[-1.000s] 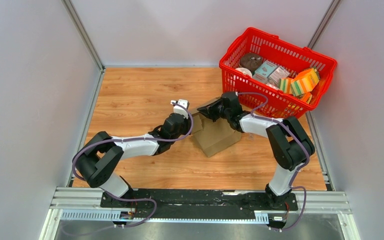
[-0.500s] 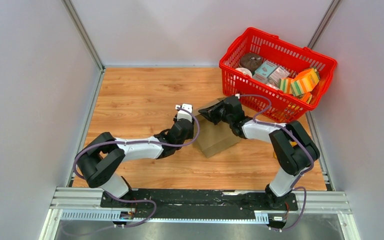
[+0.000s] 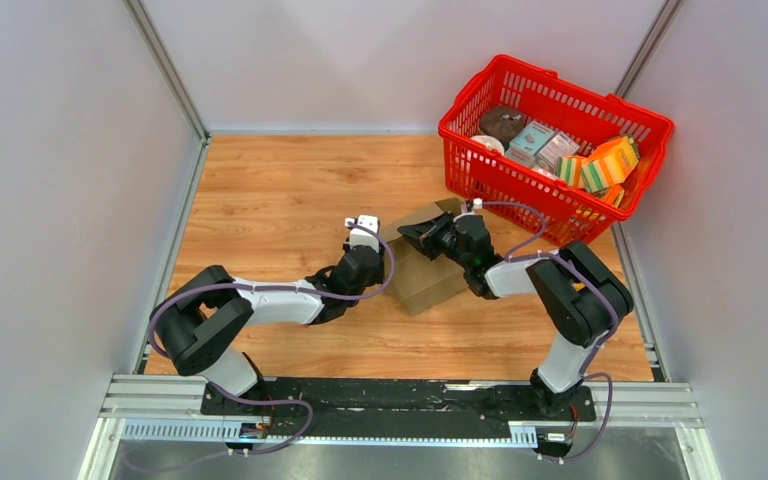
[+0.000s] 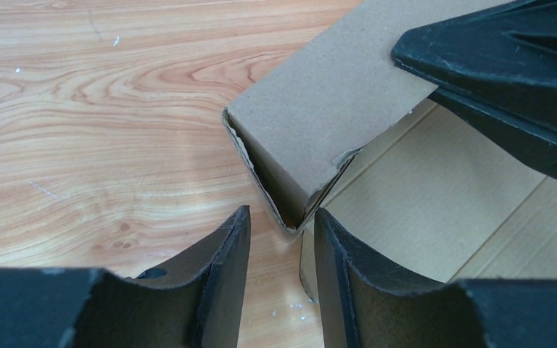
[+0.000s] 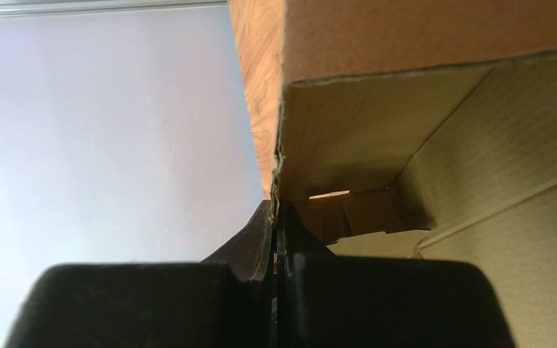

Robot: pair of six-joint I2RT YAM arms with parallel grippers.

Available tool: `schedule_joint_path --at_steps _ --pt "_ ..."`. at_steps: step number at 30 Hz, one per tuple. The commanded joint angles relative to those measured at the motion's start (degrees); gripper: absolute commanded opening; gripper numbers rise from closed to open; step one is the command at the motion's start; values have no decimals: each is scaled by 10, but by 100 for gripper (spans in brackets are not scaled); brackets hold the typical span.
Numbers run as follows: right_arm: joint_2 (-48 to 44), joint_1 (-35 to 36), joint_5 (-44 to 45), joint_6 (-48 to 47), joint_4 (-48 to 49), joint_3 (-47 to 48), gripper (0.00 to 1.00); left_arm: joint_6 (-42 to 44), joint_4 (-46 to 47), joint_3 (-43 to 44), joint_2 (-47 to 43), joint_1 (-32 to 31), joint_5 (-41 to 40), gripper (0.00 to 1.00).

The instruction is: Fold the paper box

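Note:
The paper box is plain brown cardboard, partly folded, lying mid-table. My right gripper is shut on the edge of one raised wall of the paper box; that wall's rim runs between its jaws. My left gripper is open at the box's left corner. In the left wrist view the corner sits just ahead of the gap between the fingers, and the right finger lies against the box's side. The right gripper's black fingers show at the top right.
A red basket with colourful printed packages stands at the back right, close behind the right arm. Grey walls enclose the wooden table on the left, back and right. Small white specks lie on the wood near the left gripper.
My left gripper has moved slightly nearer, still at the box's left corner. My right gripper has shifted slightly nearer with the box wall, and the box has turned a little.

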Motion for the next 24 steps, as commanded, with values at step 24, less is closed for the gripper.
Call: schedule_joint_path --at_steps 24 --pt "26 22 54 36 2 -4 0 -65 -177 181 120 -36 -221 17"
